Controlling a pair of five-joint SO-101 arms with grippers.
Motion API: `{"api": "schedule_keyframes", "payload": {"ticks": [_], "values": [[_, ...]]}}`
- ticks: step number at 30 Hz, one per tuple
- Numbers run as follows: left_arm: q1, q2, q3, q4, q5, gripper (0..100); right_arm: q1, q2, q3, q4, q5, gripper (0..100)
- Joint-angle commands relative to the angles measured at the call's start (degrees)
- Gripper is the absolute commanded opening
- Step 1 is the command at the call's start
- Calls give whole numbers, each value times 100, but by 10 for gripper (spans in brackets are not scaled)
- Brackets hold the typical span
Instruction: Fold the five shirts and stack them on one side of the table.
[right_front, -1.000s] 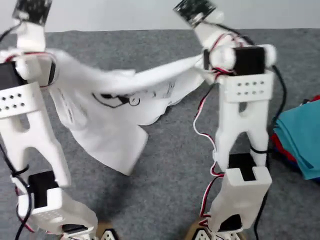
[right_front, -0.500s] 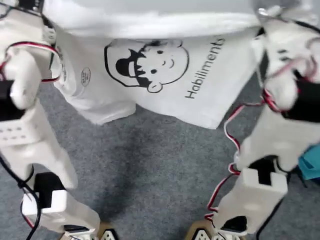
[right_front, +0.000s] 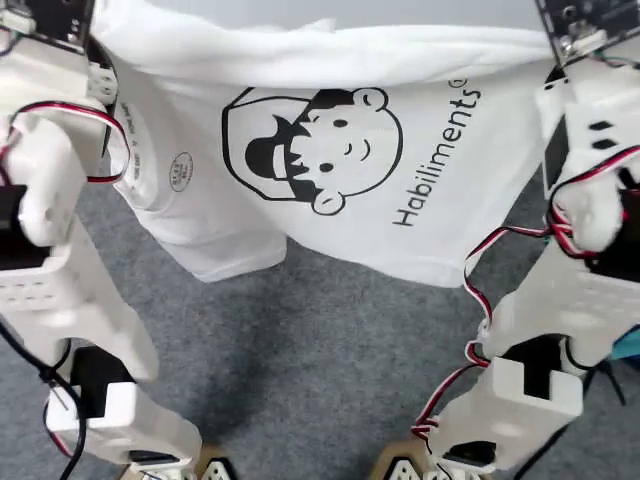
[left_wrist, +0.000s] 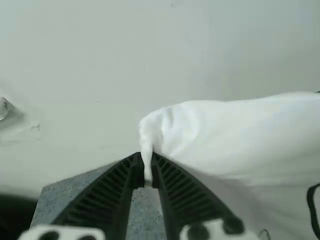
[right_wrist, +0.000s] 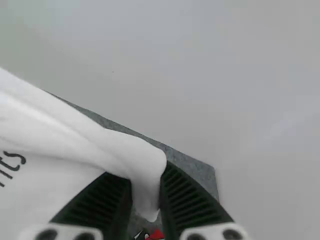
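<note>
- One grey felt table top (right_front: 330, 340), beneath both arms
- One white fabric shirt with black cartoon face print (right_front: 300, 150), held up off the table, stretched between the arms, print side facing the high camera
- Left gripper (left_wrist: 146, 175) clamped on one upper shirt corner
- Right gripper (right_wrist: 146, 200) clamped on the other

White shirt (right_front: 300, 240), front: single line of dark printed lettering (right_front: 435, 155), slanting upward beside cartoon face print (right_front: 315, 145). Inside collar: round printed label (right_front: 181, 171) and strip of small print (right_front: 131, 125), both too small to read. Right wrist view: letter fragments (right_wrist: 11, 165) on same shirt.
</note>
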Motion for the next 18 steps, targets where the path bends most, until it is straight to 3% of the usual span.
{"api": "schedule_keyframes", "payload": {"ticks": [1,13,18], "values": [[-18,-229,171,97,44,3,127,-215,53,180,141,9],[97,-1046,321,105,35,3,189,-998,158,215,721,9],[97,-1582,1059,105,9,3,189,-1508,870,215,818,9]]}}
